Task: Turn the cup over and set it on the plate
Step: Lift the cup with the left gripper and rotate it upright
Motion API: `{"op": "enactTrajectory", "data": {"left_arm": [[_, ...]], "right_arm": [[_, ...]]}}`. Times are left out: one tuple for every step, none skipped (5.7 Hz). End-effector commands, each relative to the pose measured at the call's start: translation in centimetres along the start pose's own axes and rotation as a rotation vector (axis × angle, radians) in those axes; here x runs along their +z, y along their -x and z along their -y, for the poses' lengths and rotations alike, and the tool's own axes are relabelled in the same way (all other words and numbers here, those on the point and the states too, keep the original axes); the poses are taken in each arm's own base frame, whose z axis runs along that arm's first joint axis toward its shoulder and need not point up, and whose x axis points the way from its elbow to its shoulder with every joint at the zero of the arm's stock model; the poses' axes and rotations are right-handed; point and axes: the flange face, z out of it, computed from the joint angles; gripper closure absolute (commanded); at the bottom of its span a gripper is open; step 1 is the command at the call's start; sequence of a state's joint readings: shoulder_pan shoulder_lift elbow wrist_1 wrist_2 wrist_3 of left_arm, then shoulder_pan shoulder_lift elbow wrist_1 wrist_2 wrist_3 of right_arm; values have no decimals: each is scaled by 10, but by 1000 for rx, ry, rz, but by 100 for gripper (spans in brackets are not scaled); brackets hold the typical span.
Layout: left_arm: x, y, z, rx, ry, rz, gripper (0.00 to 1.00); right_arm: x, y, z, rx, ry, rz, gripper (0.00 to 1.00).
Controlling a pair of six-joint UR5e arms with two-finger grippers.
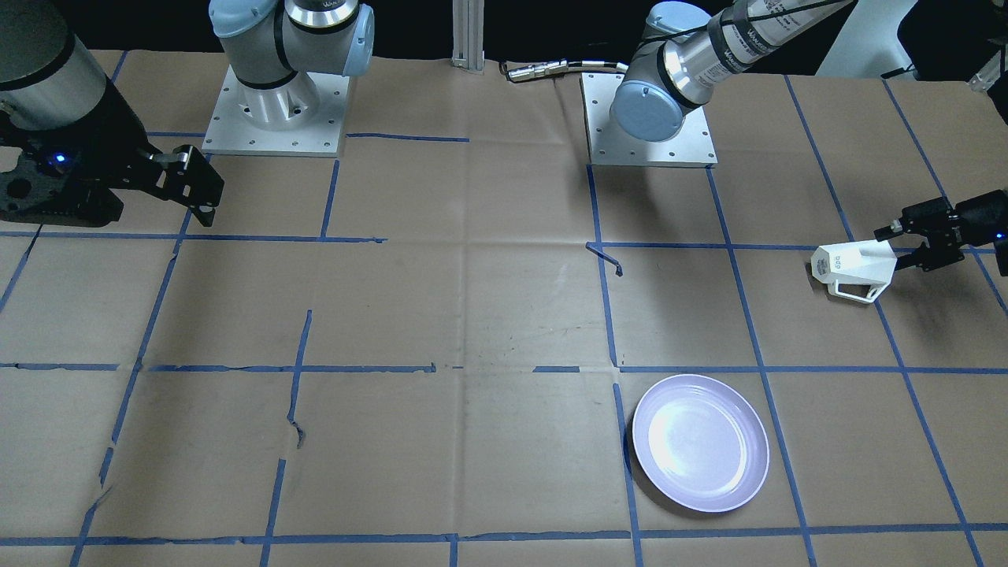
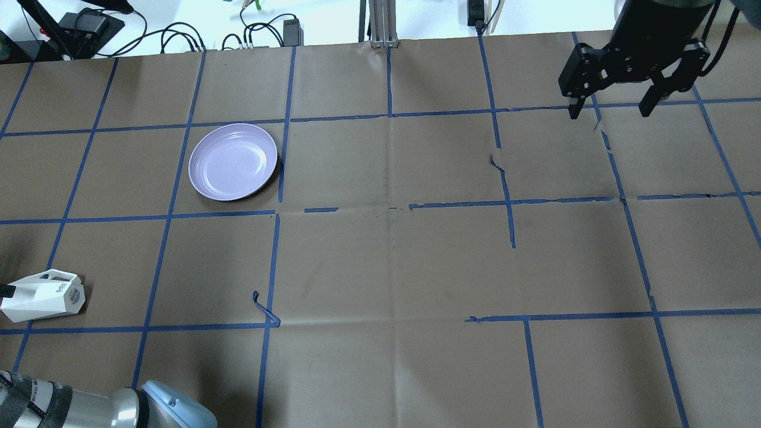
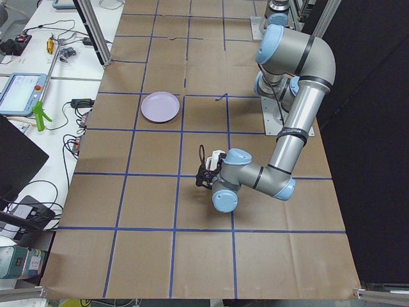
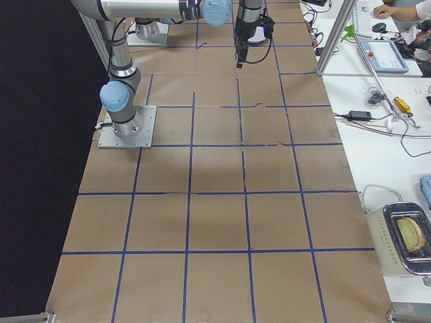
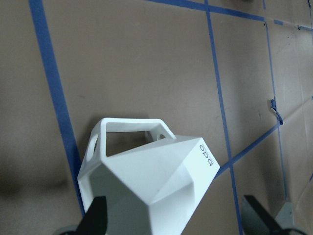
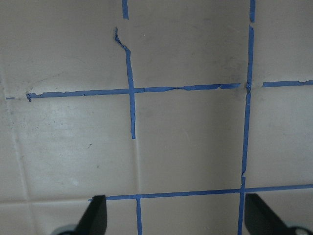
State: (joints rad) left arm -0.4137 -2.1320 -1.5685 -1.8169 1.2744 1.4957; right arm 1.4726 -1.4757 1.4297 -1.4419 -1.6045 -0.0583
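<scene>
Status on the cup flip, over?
Left end effector open, straddling small white faceted mug lying sideways. Right end effector open, far off. Round pale lavender plate bare, nothing blocking it.

A small dark marking (image 5: 206, 155) is found printed on one facet of the white cup (image 5: 146, 191), near its base. Three rounded characters are made out, resembling "bdo", but a certain reading cannot be given. Lettering is noted on a band (image 1: 744, 33) round the left arm; it is not legible.
</scene>
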Motion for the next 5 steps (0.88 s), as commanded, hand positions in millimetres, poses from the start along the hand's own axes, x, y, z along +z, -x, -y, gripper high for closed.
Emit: {"op": "enactTrajectory", "data": {"left_arm": [[6,-2,-2,43,3,-49,75],[-1,-6,1,49,2,-35,99],[-14,-18,11,61,-2,-7,100],[-26,-40,20,59,-33,15,100],[-35,-81,44,54,-11,66,100]], "right_arm": [[0,0,0,0,0,0,0],[0,0,0,0,0,0,0],[0,0,0,0,0,0,0],[0,0,0,0,0,0,0],[0,0,0,0,0,0,0]]}}
